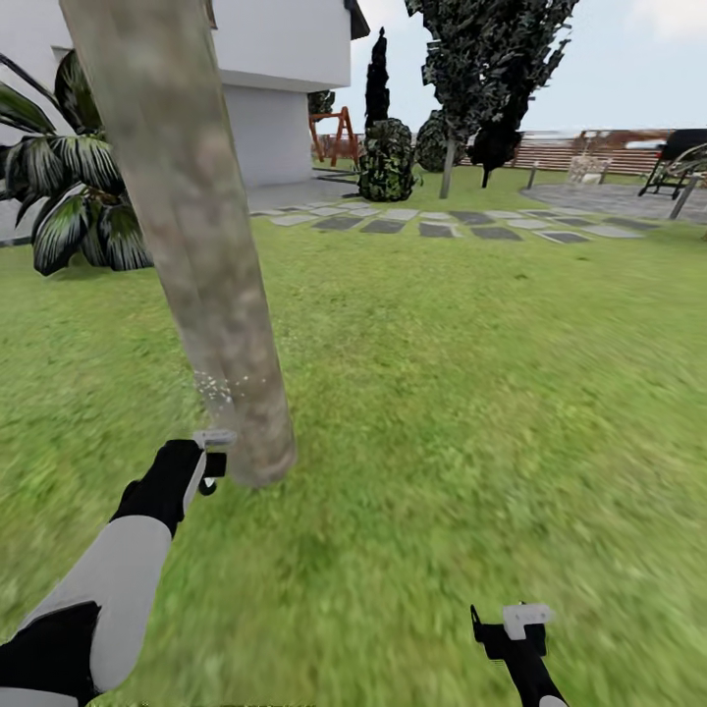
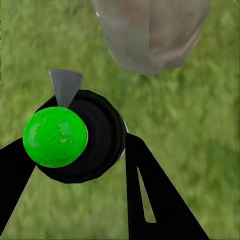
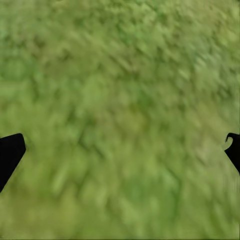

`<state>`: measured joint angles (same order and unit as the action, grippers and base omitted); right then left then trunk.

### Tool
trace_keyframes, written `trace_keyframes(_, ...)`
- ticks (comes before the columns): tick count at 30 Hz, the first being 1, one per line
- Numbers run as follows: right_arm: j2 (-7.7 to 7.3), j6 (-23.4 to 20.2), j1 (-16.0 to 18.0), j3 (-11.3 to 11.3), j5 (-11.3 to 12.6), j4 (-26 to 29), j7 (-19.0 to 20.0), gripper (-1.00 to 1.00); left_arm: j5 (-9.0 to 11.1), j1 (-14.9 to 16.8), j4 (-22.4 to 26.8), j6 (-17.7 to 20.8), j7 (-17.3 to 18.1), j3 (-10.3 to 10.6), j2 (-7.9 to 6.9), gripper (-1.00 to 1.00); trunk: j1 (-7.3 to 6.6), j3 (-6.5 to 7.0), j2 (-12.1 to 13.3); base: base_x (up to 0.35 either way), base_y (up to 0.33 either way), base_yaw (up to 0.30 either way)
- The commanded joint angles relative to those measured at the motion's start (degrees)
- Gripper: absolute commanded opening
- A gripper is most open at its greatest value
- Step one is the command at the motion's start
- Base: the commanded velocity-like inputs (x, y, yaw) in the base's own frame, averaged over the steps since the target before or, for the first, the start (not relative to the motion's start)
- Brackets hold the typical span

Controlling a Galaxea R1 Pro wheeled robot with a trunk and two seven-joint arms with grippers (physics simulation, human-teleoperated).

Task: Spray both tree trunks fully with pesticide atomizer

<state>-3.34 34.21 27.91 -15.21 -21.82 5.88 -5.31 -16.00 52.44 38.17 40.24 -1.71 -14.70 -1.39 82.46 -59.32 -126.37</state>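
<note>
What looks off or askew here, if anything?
Nothing damaged. The tree trunk leans rather than standing plumb. Pale specks dot its lower part, just above the atomizer held in the left gripper. The right gripper hangs open over grass.

Ground: blurry green grass lawn (image 1: pixel 471 393), covering the near and middle field. Seen close under both wrists, the same grass (image 3: pixel 120 110).

Standing on it:
- thick mottled grey-brown tree trunk (image 1: pixel 196 245), leaning, its base set in the grass at near left; base also seen from the left wrist (image 2: pixel 150 35).
- broad striped-leaf plant (image 1: pixel 69 187), far left.
- row of grey stepping stones (image 1: pixel 442 224) laid flat across the far lawn.
- grey paving (image 1: pixel 619 199) at far right.
- dark bush (image 1: pixel 386 162) beyond the stones.
</note>
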Motion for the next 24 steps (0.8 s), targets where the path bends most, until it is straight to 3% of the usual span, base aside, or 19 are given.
trace_keyframes(1,0.0,0.2,0.0,-0.2,-0.6,-0.1,-0.4,1.0,-0.1,0.0,0.0,0.1,-0.2,-0.1,0.14,-1.0,-0.01,-0.05,0.0,0.001,-0.001,0.277)
trace_keyframes(7,0.0,0.2,0.0,-0.2,-0.6,-0.1,-0.4,1.0,-0.7,-2.3,0.5,-0.4,-0.2,-0.1,-0.65,-1.0,-0.01,-0.05,0.0,0.102,-0.05,0.2)
trace_keyframes(12,0.0,0.2,0.0,-0.2,-0.6,-0.1,-0.4,1.0,-0.7,-3.2,0.0,-0.8,-0.2,0.5,0.02,-1.0,-0.01,-0.05,0.0,0.24,-0.165,0.012)
trace_keyframes(15,0.0,0.2,0.0,-0.2,-0.6,-0.1,-0.4,1.0,-0.7,-4.8,-0.1,-3.5,-0.2,0.2,-0.16,-1.0,-0.01,-0.05,0.0,0.149,-0.243,0.001)
trace_keyframes(24,0.0,0.2,0.0,-0.2,-0.6,-0.1,-0.5,1.0,-0.3,-6.1,0.8,-4.2,-0.2,-0.2,-0.39,-1.0,-0.01,-0.05,0.0,0.112,-0.26,0.009)
